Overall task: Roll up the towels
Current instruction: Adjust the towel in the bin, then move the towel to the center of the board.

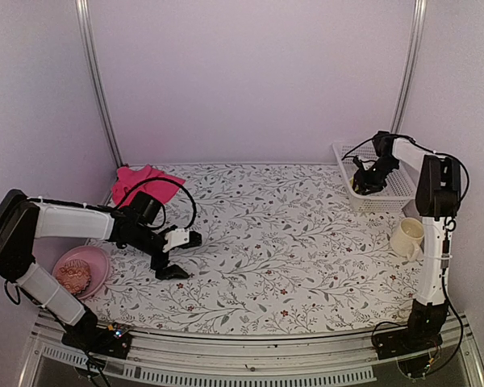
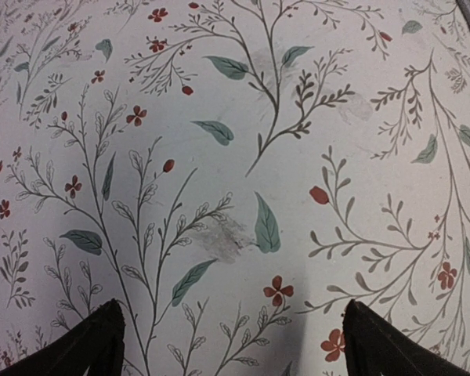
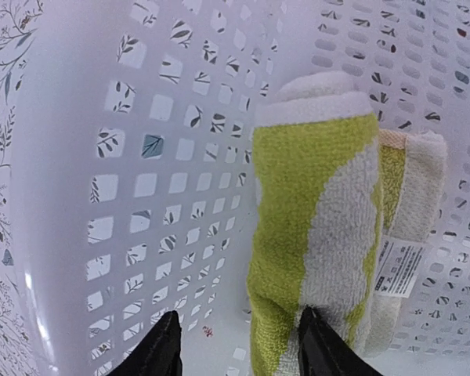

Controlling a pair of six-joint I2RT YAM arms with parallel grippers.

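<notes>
The yellow-green towel (image 3: 313, 196), rolled with white stripes and a label, lies inside the white basket (image 3: 141, 157). My right gripper (image 3: 240, 315) hangs over it in the basket (image 1: 395, 193). Its jaws stand apart. The right finger touches the roll's near end, and the left finger is over bare basket floor. The pink towel (image 1: 141, 179) lies crumpled at the back left of the table. In front of it, low over the flowered tablecloth, my left gripper (image 1: 183, 256) is wide open with nothing between its fingers (image 2: 102, 337).
A pink bowl (image 1: 99, 256) holding a brownish lump (image 1: 73, 276) sits at the near left, by the left arm. A cream cup (image 1: 406, 237) stands in front of the basket on the right. Walls and metal posts close in the back and sides.
</notes>
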